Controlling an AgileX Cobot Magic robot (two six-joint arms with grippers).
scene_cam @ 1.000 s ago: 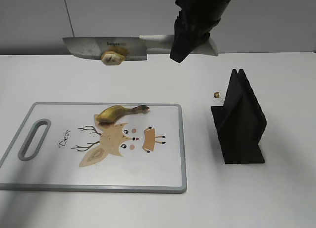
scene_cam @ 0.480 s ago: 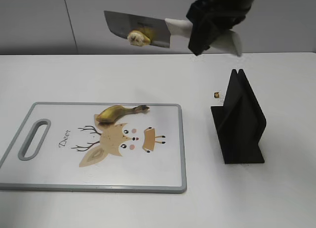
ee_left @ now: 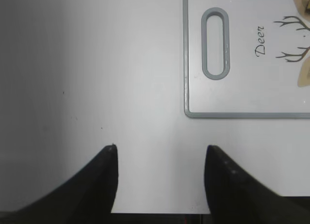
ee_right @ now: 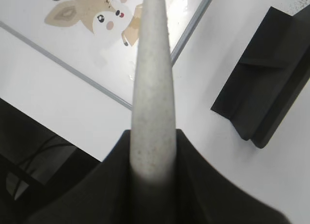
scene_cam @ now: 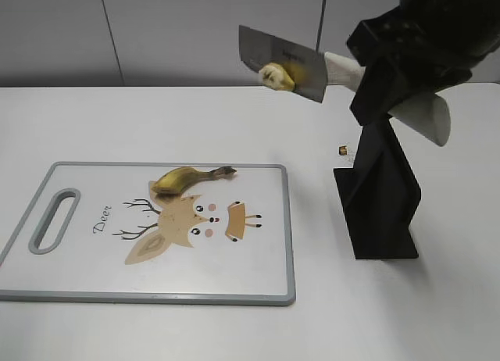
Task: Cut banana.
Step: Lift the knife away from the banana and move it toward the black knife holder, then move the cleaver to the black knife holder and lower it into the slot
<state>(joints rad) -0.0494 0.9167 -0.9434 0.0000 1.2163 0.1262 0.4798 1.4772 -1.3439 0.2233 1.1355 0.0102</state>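
While the right claw (scene_cam: 383, 83) is clamping the knife (scene_cam: 285, 64) handle above the desk (scene_cam: 156, 119), we're seeing a banana slice (scene_cam: 277, 76) sticking to the blade. Banana (scene_cam: 183, 178) is lying on the cutting board (scene_cam: 258, 283). Left claw (ee_left: 160, 180) is hanging spread apart.

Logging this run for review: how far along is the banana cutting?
One cut looks done: a banana slice sticks to the knife, and the rest of the banana lies on the cutting board. The right tool holds the knife high by the black stand. The left tool is open and moving. The slice isn't on the board.
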